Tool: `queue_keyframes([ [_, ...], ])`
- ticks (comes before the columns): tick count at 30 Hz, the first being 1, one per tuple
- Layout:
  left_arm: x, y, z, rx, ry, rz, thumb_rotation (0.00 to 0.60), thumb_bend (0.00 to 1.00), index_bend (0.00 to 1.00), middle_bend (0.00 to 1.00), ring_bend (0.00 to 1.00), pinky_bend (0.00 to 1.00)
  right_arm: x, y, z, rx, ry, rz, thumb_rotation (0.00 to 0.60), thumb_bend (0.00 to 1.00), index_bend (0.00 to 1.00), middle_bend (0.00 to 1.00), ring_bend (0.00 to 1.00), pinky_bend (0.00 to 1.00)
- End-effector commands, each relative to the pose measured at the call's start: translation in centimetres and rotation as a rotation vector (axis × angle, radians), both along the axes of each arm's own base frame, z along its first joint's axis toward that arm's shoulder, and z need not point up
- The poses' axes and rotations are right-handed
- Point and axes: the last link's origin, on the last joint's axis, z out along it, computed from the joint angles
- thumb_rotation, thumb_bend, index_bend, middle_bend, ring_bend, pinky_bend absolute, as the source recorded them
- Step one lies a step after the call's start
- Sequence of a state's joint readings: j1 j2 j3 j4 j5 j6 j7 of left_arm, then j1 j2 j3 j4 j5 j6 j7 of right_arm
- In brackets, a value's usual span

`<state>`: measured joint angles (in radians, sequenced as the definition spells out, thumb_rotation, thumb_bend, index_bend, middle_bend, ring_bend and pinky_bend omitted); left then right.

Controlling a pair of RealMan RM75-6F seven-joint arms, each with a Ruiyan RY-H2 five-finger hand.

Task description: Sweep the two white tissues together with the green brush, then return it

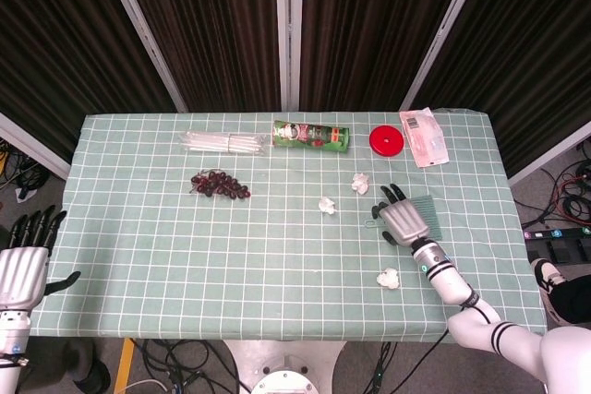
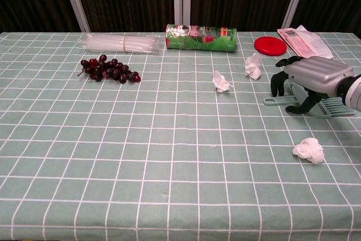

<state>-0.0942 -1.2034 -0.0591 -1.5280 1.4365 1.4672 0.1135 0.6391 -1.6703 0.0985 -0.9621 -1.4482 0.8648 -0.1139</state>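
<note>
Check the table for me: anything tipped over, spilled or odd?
The green can lies on its side at the back, next to a loose red lid. Three tissues are out, though the task names two. No spill shows.

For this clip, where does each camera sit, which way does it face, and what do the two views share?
Head view: high above the near edge, looking steeply down on the whole table; shows the left robot hand off-table and the right robot hand over the green brush.
Chest view: low at the near edge, facing across; shows only the right robot hand.
Shared: right robot hand, brush, tissues, grapes.
</note>
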Motion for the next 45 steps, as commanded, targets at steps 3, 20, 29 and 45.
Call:
queue_keyframes([
  [3, -0.1, 0.0, 0.0, 0.001, -0.003, 0.001, 0.600, 0.00, 0.07, 0.01, 0.00, 0.03, 0.2, -0.2, -0.3, -0.006, 0.009, 0.011, 0.600, 0.22, 0.42, 0.42, 0.06, 0.03],
  [20, -0.7, 0.1, -0.2, -0.004, -0.022, 0.013, 0.600, 0.00, 0.07, 0.01, 0.00, 0.03, 0.5, -0.8, -1.0, 0.005, 0.061, 0.019, 0.600, 0.24, 0.44, 0.45, 0.08, 0.03],
  [29, -0.8, -0.1, 0.0, 0.004, -0.025, 0.012, 0.600, 0.00, 0.07, 0.01, 0.00, 0.03, 0.9, -0.6, 0.8, -0.038, 0.031, 0.071, 0.600, 0.33, 0.63, 0.58, 0.21, 0.07],
  [45, 0.2, -0.1, 0.7, 0.021, 0.000, -0.004, 0.600, 0.00, 0.07, 0.01, 0.00, 0.03, 11.9, -1.0, 5.7, 0.216, -0.513, 0.189, 0.600, 0.33, 0.66, 0.61, 0.23, 0.17],
])
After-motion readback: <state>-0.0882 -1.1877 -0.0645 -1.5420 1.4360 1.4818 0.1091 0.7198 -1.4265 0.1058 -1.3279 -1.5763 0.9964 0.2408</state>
